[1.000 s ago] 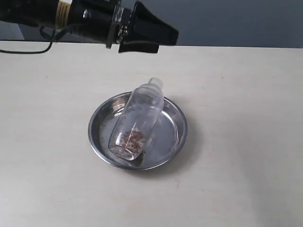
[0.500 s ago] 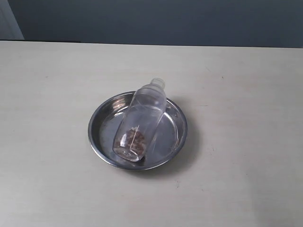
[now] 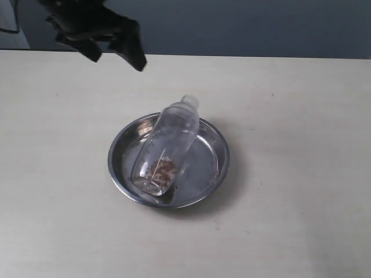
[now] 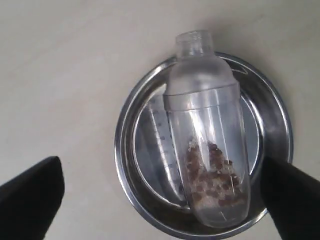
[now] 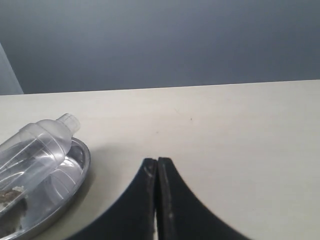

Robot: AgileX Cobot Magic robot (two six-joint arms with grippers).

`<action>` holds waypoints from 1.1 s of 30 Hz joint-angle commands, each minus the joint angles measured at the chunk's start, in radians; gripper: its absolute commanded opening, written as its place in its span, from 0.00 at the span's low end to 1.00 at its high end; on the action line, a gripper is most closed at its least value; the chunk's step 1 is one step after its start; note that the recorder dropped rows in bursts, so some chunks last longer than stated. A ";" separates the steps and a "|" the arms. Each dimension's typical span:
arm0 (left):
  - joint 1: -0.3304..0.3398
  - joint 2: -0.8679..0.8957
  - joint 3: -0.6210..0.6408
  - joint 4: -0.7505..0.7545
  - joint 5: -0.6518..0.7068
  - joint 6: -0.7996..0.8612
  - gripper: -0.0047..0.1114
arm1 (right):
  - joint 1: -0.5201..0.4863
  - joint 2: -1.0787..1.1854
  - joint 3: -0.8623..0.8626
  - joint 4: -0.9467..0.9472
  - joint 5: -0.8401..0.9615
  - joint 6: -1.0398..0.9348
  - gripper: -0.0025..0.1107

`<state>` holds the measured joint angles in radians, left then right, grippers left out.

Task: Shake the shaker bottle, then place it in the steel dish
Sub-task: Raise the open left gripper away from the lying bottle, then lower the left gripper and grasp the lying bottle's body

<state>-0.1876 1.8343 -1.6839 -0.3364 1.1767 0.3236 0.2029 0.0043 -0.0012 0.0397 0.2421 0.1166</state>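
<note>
1. My left claw (image 3: 115, 57) hangs over the shaker bottle (image 3: 165, 147). Its jaws are spread wide and carry nothing.
2. The shaker bottle lies tilted in the steel dish (image 3: 119, 174), with its base on the dish floor, its shoulder leaning on the far rim and its cap jutting past that rim.
3. The exterior view leaves out my right claw (image 5: 157, 163). Only its own wrist view shows it, fingers pressed together and empty, above bare table near the dish.
4. Only my left wrist view, looking down between my black fingers (image 4: 30, 200), shows the printed measuring marks (image 4: 159, 131). It also shows the brown granules (image 4: 212, 172) most clearly, heaped at the base end.
</note>
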 commanded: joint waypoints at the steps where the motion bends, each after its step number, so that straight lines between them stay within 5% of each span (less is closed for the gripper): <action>1: -0.209 0.026 0.006 0.240 -0.067 -0.115 0.94 | -0.004 -0.004 0.001 0.004 -0.014 0.000 0.01; 5: -0.284 0.083 0.006 0.261 -0.078 -0.147 0.94 | -0.004 -0.004 0.001 0.004 -0.014 0.000 0.01; 15: -0.292 0.187 0.006 -0.003 -0.216 -0.149 0.94 | -0.004 -0.004 0.001 0.004 -0.014 0.000 0.01; 27: -0.292 0.224 0.006 0.355 -0.228 -0.247 0.94 | -0.004 -0.004 0.001 0.004 -0.011 0.000 0.01; 33: -0.292 0.278 0.009 0.278 -0.198 -0.229 0.94 | -0.004 -0.004 0.001 0.004 -0.011 0.000 0.01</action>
<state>-0.4794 2.0810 -1.6786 -0.0353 0.9680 0.0956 0.2029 0.0043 -0.0012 0.0397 0.2421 0.1166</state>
